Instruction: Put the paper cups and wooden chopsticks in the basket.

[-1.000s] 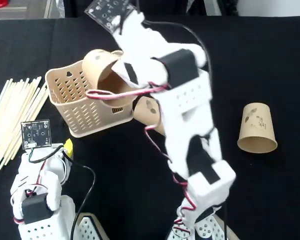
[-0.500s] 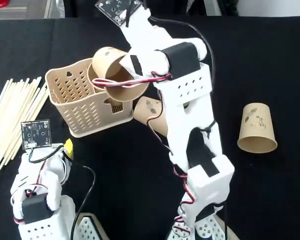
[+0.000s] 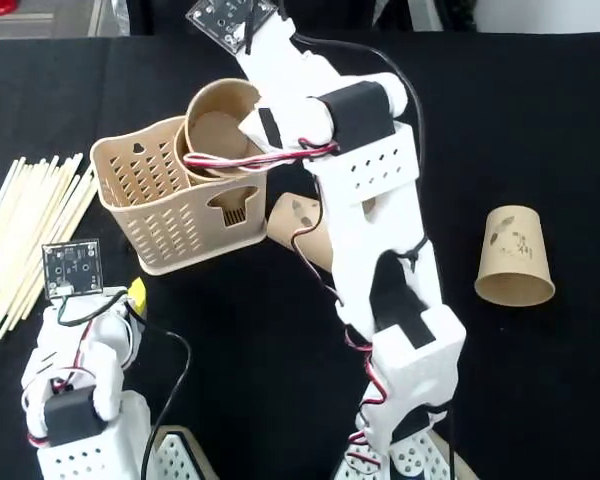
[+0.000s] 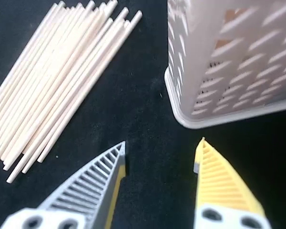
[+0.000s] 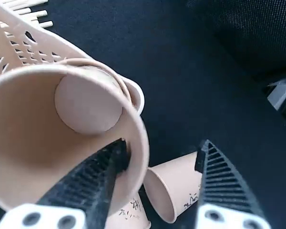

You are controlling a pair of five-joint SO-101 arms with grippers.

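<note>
Cup (image 3: 218,128) now upright in basket (image 3: 150,205); right tool (image 5: 163,141) spread wide (left tool (image 4: 162,141) too); arm (image 3: 370,200) half-hides fallen cup (image 3: 290,222).

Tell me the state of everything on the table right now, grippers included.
Basket: upright, holding two nested cups.
Cups in basket: mouth up, tilted, not clamped.
Cup beside basket: lying on its side.
Far cup: lying on its side on the table.
Chopsticks: lying bundled on the table, outside the basket.
Left gripper: jaws open, empty.
Right gripper: jaws open, one inside a basket cup's rim.
</note>
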